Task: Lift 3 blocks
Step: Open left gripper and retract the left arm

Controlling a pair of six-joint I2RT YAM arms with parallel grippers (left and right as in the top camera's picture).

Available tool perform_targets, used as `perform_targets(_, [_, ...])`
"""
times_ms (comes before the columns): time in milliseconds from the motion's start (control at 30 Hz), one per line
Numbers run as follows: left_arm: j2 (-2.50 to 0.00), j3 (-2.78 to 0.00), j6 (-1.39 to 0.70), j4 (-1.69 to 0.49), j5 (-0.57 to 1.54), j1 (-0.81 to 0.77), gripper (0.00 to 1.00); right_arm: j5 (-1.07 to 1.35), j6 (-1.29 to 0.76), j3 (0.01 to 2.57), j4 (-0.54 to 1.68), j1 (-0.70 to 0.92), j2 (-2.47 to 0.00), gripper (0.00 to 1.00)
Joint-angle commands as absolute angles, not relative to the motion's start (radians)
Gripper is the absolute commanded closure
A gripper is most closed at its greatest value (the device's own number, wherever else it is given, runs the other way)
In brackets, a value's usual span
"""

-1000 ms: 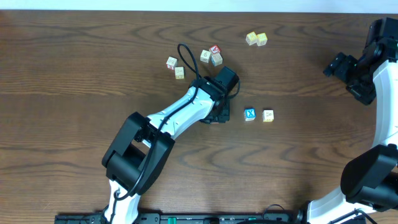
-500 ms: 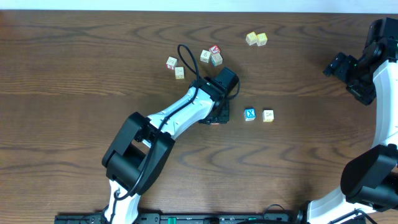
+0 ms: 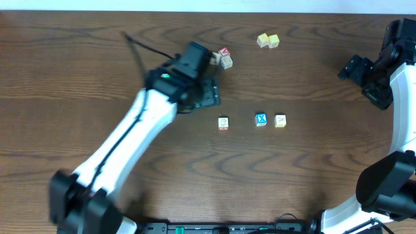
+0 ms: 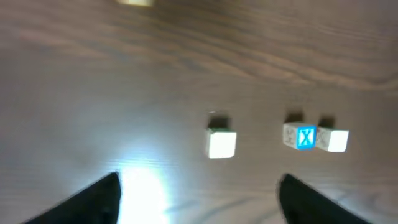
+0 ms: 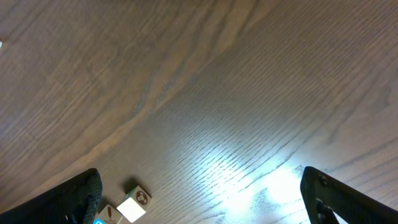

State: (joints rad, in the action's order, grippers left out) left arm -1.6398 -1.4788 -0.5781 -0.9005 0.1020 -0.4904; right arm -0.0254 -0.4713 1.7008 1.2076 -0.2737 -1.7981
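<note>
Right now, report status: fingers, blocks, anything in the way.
Left fingers open, empty. Right fingers open, empty, off to the side. Red-trim block, blue X block, yellow-trim block in a row on the table, none held. Nothing blocking them.

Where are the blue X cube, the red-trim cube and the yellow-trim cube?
blue X cube (image 3: 261,119): overhead view, top face.
red-trim cube (image 3: 223,123): overhead view, top face.
yellow-trim cube (image 3: 280,121): overhead view, top face.

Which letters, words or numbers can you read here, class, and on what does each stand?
"X": white, on the blue block.
Red-trimmed block and yellow-trimmed block: marks too small to read.
Pale yellow pair and red-topped cluster: unreadable too.
</note>
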Motion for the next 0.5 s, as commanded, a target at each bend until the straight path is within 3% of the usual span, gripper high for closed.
perform_targets(0, [-1.564,-1.493,-0.581,-0.991,0.093,-0.416,0.16,-0.025,-0.485,1.702,1.208,-0.286,-1.803,0.01])
perform_targets(333, [-1.486,-1.493,-0.581,-1.207,0.093,-0.046,0.15,0.009,-0.487,1.702,1.129,-0.286,-1.803,0.01])
perform_targets(467, [-1.489,-1.493,-0.581,-1.266,0.093,0.065,0.15,0.208,-0.503,1.702,1.15,-0.286,-1.803,0.01])
